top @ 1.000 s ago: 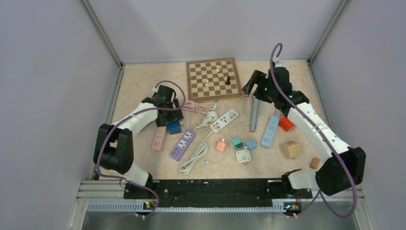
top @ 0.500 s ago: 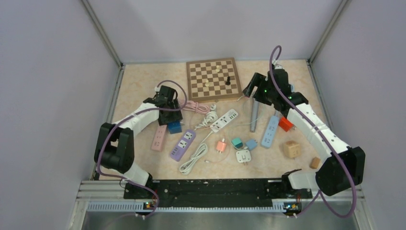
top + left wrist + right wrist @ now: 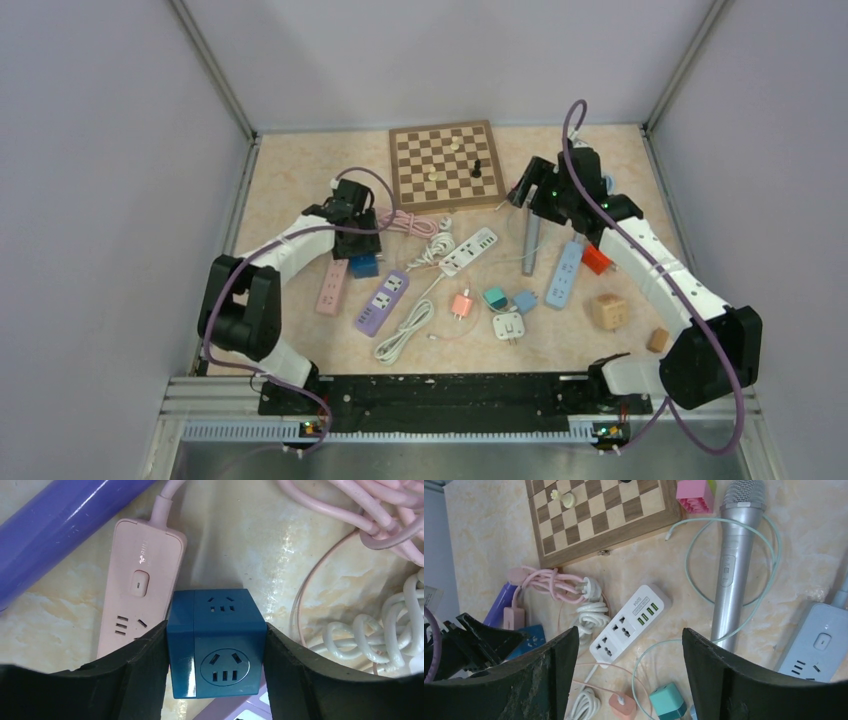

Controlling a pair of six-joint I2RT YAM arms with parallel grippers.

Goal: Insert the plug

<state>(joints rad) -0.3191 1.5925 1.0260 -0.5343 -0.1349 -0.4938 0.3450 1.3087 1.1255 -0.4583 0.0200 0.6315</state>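
Little looked done: the left gripper (image 3: 215, 636) clasped the blue cube socket (image 3: 220, 625), lying near-left of the chessboard (image 3: 445, 165); the right gripper (image 3: 629, 636) hung spread and empty off the chessboard's right edge. No plug looked inserted yet.

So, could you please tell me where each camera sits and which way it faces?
Top external: above and behind the robot, looking down on the table; left arm and right arm show.
Left wrist: faces down at the blue cube socket between left fingers.
Right wrist: tilted toward the chessboard and white power strip; right fingers show.
Shared: top and right wrist both see the chessboard.
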